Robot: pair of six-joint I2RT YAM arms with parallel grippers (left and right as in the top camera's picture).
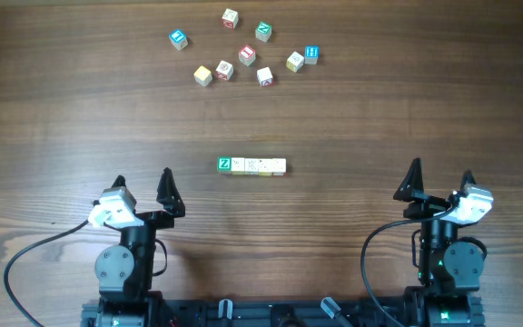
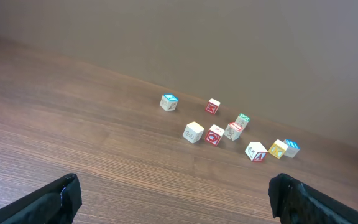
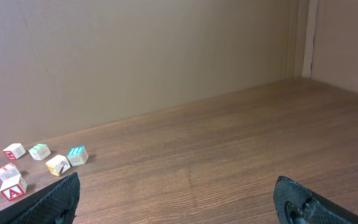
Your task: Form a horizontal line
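Row of cubes [image 1: 251,165] w/ green Z at left end, mid desk [image 1: 398,100], btwn left hand [image 1: 143,178] & right hand [image 1: 440,171], both released, empty, loose cubes [image 1: 243,54] at far side

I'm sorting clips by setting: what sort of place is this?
Likely a robotics test bench: a left arm and right arm mounted at a bare wooden table, a plain wall behind it, and loose alphabet cubes as props.

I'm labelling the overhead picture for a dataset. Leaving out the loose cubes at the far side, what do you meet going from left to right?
left gripper, open → horizontal line of cubes, with the green Z cube at its left end → right gripper, open
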